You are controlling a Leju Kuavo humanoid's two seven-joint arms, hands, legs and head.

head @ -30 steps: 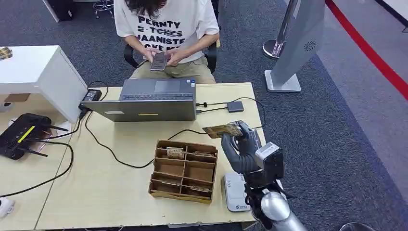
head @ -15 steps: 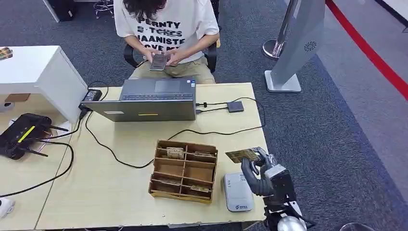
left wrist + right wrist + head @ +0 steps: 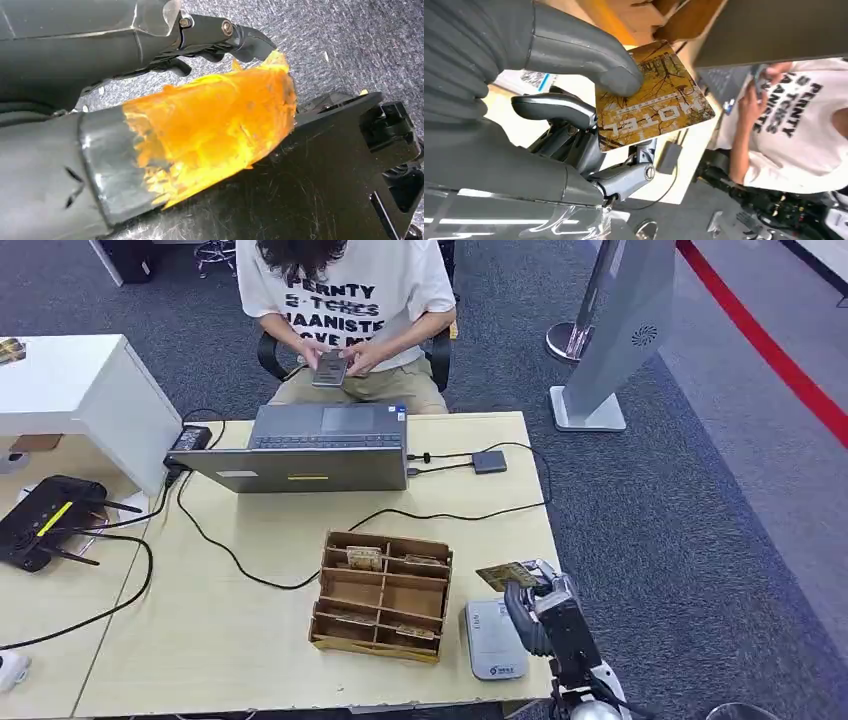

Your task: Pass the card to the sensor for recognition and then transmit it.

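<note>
My right hand point(image 3: 537, 612) is at the table's near right corner and pinches a yellow-brown hotel card point(image 3: 505, 574) between the thumb and the fingers. The card lies roughly flat, just above and beyond the far right corner of the white card sensor point(image 3: 490, 640), which rests on the table beside the wooden box. In the right wrist view the thumb point(image 3: 584, 57) presses on the printed face of the card point(image 3: 659, 102). My left hand point(image 3: 220, 32) hangs over grey carpet, and I cannot tell how its fingers are set.
A wooden divided box point(image 3: 382, 595) holding more cards stands left of the sensor. Behind it a cable crosses the table to a laptop point(image 3: 310, 455) and a small dark hub point(image 3: 489, 461). A person point(image 3: 345, 300) sits opposite, holding a phone.
My right hand has drawn back with the card, from above the table beyond the box to the near right corner beside the sensor. The card stays in its grip.
</note>
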